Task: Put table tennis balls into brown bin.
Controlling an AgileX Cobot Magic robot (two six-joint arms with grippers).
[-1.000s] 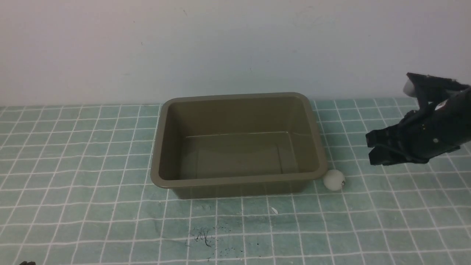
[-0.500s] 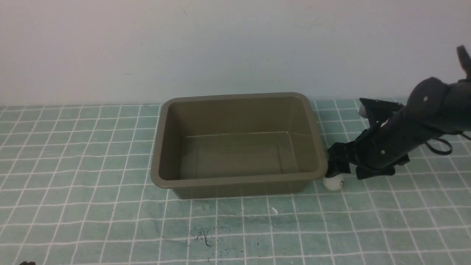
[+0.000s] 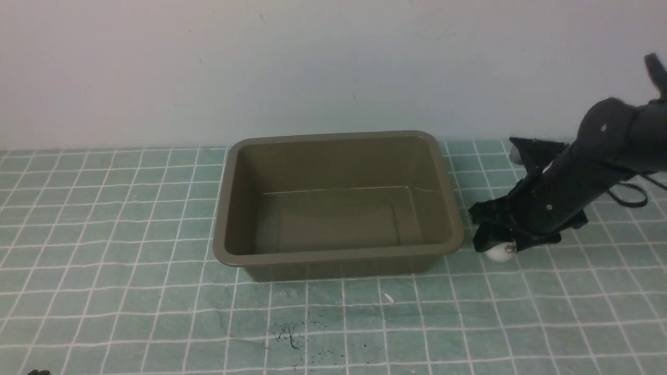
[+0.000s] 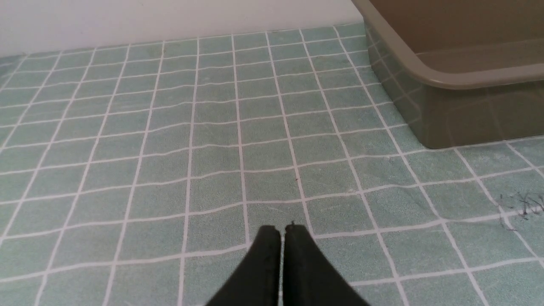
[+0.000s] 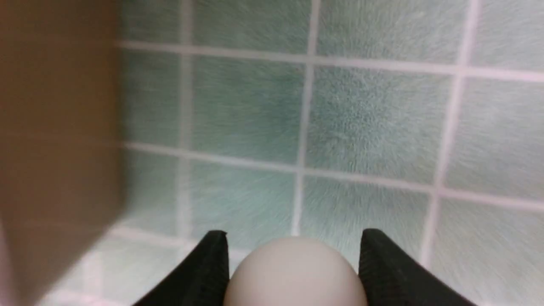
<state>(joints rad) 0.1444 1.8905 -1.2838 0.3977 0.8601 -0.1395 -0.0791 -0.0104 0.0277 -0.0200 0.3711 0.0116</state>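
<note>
Even, diffuse light, moderately bright; we note only a soft shadow beneath the brown bin (image 3: 333,254) and a thin glare line on its glossy inner wall. In the right wrist view we find bin and desk (image 5: 374,123) blurred.

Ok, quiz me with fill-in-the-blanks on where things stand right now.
1. The right gripper has one finger on each side of the ___ table tennis ball.
2. The brown bin holds ___ balls.
3. The left gripper is ___.
4. In the front view, the ball lies on the bin's ___ side.
Missing: white; no; shut; right.
</note>
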